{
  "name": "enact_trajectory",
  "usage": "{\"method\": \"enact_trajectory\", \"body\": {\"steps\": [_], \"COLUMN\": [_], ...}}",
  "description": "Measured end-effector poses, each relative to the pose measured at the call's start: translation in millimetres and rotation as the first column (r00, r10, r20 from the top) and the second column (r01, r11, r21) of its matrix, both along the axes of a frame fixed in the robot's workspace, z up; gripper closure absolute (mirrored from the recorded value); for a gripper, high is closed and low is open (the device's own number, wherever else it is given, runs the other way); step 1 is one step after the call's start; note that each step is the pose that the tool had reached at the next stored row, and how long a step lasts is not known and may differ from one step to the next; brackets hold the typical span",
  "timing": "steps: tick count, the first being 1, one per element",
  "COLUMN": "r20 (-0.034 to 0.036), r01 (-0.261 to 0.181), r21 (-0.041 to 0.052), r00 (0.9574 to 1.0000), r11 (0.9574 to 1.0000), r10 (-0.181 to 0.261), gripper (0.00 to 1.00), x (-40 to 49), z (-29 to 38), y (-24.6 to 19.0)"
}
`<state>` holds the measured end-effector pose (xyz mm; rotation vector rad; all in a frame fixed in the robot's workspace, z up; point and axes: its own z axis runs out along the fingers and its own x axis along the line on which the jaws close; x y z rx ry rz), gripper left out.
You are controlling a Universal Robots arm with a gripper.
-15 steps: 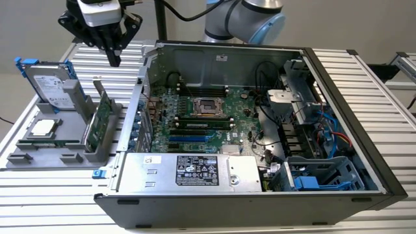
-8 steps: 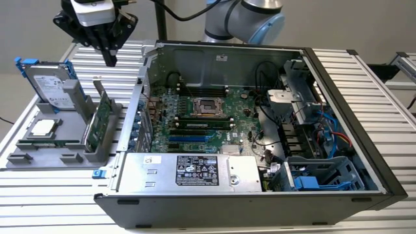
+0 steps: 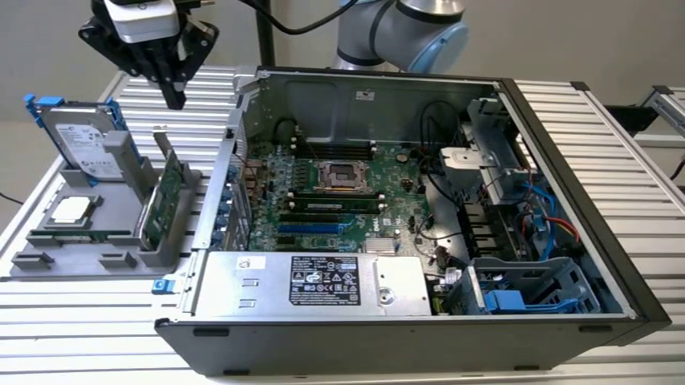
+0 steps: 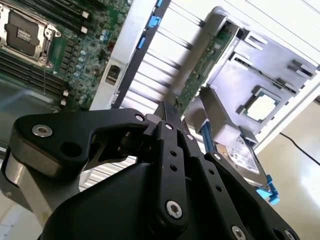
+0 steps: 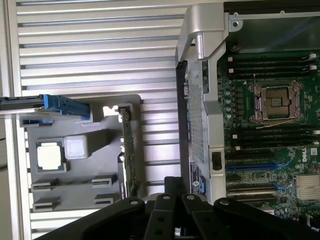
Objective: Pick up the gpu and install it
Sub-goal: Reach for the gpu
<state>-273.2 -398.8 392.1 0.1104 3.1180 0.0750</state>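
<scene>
Nearest in the exterior view we count one bench [image 3: 86, 321] of white slats. On it lies one open computer case [image 3: 374, 346], with one power supply [image 3: 310, 285] along its near wall. Behind that is one motherboard [image 3: 321, 200] with one bare processor socket [image 3: 345, 173].

Toward the exterior view's left of the case sits one grey holder tray [image 3: 64, 265]. It carries four parts:
- one memory stick [image 3: 75, 237], set low on edge
- one processor chip [image 3: 70, 210], lying flat
- one gpu [image 3: 169, 200], standing on edge in the slot closest to the case, not yet picked up
- one hard drive [image 3: 83, 144] in a blue frame, upright at the far end

Farther back, one claw [image 3: 173, 98] hangs above the tray's far side. It is well clear of the gpu, pointing down, its fingers pressed together with nothing between them. One arm [image 3: 402, 32] rises behind the case.

View differences:
- The exterior view gives us the case's whole interior, including a blue drive cage [image 3: 503, 301].
- The first wrist view looks straight down. It shows the gpu [image 5: 128, 155] as a thin green edge between the chip [image 5: 50, 156] and the case wall.
- The second wrist view looks along the closed fingers [image 4: 167, 112]. It shows the gpu's [image 4: 202, 70] green face at a slant, with the hard drive's [image 4: 240, 155] silver face just beside it.
</scene>
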Motion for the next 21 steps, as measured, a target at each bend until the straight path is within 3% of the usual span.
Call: {"method": "enact_trajectory", "body": {"steps": [21], "r20": [0.0], "r01": [0.0], "r21": [0.0], "r00": [1.0], "r11": [1.0], "r10": [0.0], "gripper": [1.0], "x": [-21.7], "z": [-0.1], "y": [0.0]}}
